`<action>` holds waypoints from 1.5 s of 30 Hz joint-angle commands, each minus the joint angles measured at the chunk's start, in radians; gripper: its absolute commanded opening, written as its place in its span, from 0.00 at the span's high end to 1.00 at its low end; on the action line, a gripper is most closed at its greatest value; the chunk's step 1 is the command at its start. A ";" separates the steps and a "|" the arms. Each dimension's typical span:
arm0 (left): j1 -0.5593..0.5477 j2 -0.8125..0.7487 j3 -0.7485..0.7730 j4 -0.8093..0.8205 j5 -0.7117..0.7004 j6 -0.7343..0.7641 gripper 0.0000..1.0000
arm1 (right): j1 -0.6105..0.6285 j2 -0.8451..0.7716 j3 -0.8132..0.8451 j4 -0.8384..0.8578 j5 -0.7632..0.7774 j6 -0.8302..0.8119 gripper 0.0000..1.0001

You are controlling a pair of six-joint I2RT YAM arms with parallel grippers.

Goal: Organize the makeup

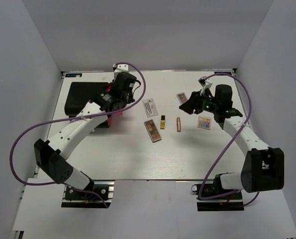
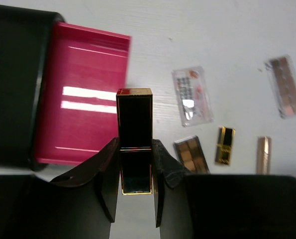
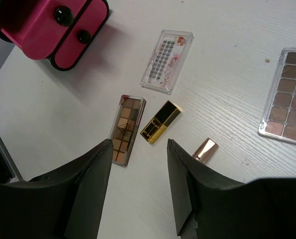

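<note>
A black-and-gold lipstick tube [image 2: 134,112] is pinched in the left pincer [image 2: 135,147], held at the edge of the pink drawer [image 2: 83,99] of the black case [image 1: 83,97]. The right pincer [image 3: 139,144] hangs spread above a second gold-black lipstick [image 3: 160,122] and a brown eyeshadow palette [image 3: 127,129], both lying on the worktop [image 3: 227,50].

Bright, even light from above washes the white table [image 1: 138,159] pale in the top view, with only soft shadows under the arms. In the left wrist view two white glare bars cross the pink drawer front [image 2: 83,94] up and left of the left gripper [image 2: 135,147], a glare spot sits on the clear flat packet [image 2: 192,97] to its upper right, and the whole picture is slightly soft. The fingers of the right gripper [image 3: 139,144] are dark and blurred, while the tabletop beyond them is sharp.
</note>
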 commanded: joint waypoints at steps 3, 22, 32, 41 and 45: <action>0.108 0.061 0.076 -0.031 -0.128 -0.005 0.94 | -0.014 -0.035 -0.008 0.035 -0.034 0.017 0.46; 0.255 0.339 0.239 -0.041 -0.039 -0.031 0.71 | -0.035 -0.045 -0.013 0.039 -0.056 0.023 0.46; 0.255 0.319 0.219 -0.047 -0.025 -0.037 0.49 | -0.038 -0.038 -0.014 0.041 -0.059 0.027 0.46; 0.255 0.205 0.234 -0.008 0.064 -0.011 0.48 | -0.035 -0.027 -0.011 0.029 -0.004 -0.011 0.46; 0.255 0.072 0.188 0.058 0.156 0.073 0.70 | -0.023 0.051 0.041 -0.071 0.093 -0.084 0.50</action>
